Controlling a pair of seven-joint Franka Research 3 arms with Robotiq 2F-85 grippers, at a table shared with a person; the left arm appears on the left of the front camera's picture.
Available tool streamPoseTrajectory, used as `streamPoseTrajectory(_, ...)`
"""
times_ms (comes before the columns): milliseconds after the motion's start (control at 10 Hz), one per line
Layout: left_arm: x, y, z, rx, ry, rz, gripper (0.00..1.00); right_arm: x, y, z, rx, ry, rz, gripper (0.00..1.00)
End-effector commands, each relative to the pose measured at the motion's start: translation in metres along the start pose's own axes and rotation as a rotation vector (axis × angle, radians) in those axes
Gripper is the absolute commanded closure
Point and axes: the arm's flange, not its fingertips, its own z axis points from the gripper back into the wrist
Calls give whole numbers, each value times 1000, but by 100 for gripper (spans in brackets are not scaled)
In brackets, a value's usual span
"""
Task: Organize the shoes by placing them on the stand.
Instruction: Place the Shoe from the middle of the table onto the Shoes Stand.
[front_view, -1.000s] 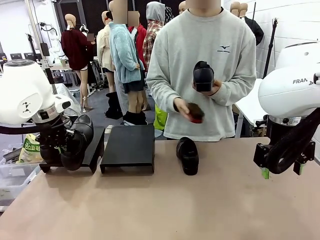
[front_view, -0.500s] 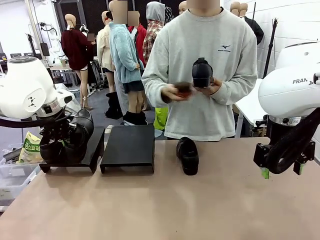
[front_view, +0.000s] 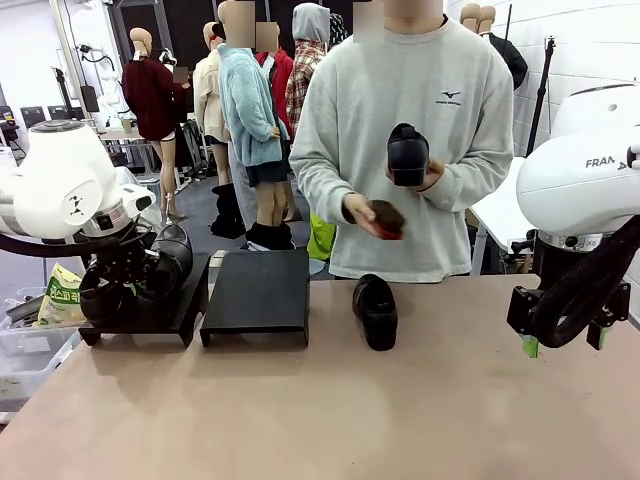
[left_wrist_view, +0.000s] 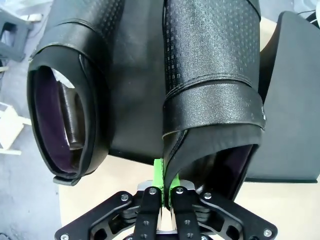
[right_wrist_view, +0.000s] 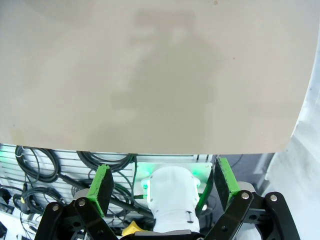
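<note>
- Our left gripper (left_wrist_view: 163, 181) is pinched tight on the back collar of a first shoe (left_wrist_view: 212, 85), with one finger inside the opening and one outside.
- That shoe points toe-away from the gripper, just beside a second shoe (left_wrist_view: 75, 75). Both are over the left stand (front_view: 195, 295), and we cannot tell whether the gripped one rests on it.
- Both shoes are matte black with a fine dotted grain and a smoother band round the ankle.
- The middle stand (front_view: 258, 290), a flat black platform, sits just beside the left one.
- A third shoe (front_view: 376, 312) lies on the tan table (front_view: 300, 420), and a fourth shoe (front_view: 407, 152) is in the person's hand (front_view: 428, 178).
- Our right gripper (front_view: 565, 340) hangs above the table, jaws wide apart and holding nothing.
</note>
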Motion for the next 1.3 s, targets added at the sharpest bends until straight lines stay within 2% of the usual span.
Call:
streamPoseTrajectory(0, 10, 4, 4, -46, 6, -5, 100, 0, 1, 2, 5, 8, -4, 0)
streamPoseTrajectory(300, 15, 5, 3, -62, 65, 23, 100, 0, 1, 2, 5, 8, -4, 0)
streamPoseTrajectory(400, 4, 3, -3, -41, 34, 22, 100, 0, 1, 2, 5, 8, -4, 0)
streamPoseTrajectory(600, 4, 3, -3, -41, 34, 22, 100, 0, 1, 2, 5, 8, -4, 0)
streamPoseTrajectory(700, 6, 4, -4, -41, 50, 28, 100, 0, 1, 2, 5, 8, -4, 0)
streamPoseTrajectory(800, 8, 3, -3, -7, 26, -8, 100, 0, 1, 2, 5, 8, -4, 0)
streamPoseTrajectory(1000, 18, 6, -7, -22, 0, -17, 100, 0, 1, 2, 5, 8, -4, 0)
streamPoseTrajectory(1200, 22, 10, -12, -42, 16, -19, 100, 0, 1, 2, 5, 8, -4, 0)
